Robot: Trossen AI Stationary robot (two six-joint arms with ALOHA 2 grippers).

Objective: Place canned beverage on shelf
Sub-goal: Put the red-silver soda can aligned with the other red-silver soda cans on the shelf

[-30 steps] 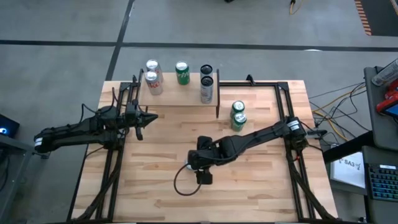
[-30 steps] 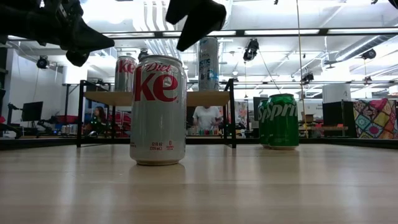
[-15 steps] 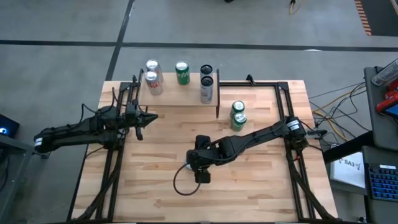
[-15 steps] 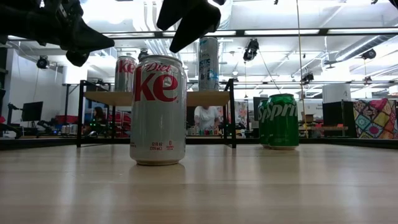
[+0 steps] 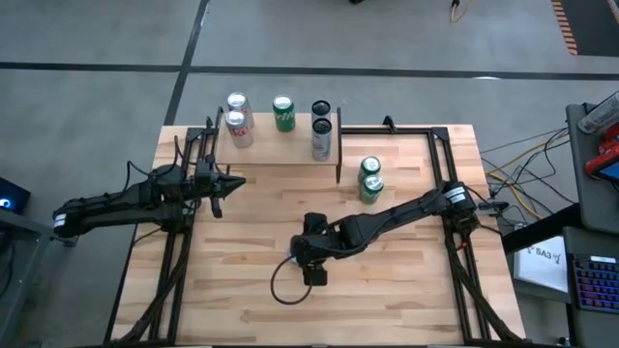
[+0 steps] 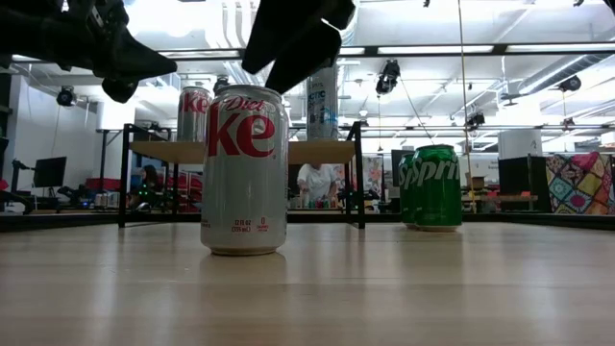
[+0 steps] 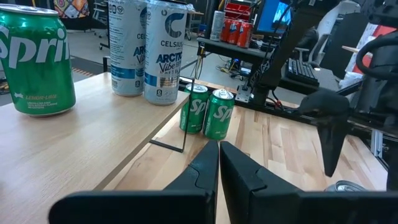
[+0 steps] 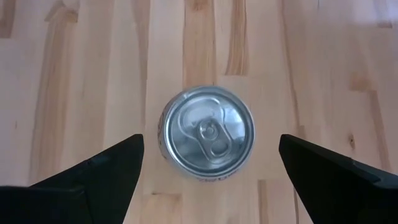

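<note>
Fingers (image 8: 99,171) of the right gripper (image 8: 208,168) stand wide open directly above the upright Diet Coke can (image 8: 208,132) on the worktop (image 5: 406,280), well apart from the shelf (image 5: 280,145); left gripper (image 7: 219,163) is closed, empty.

Two matte black jointed arms; the left gripper (image 7: 219,163) has slim wedge fingers tapering to points, the right gripper (image 8: 208,171) broad flat dark fingers, and a thin black cable (image 5: 280,285) loops beside it
</note>
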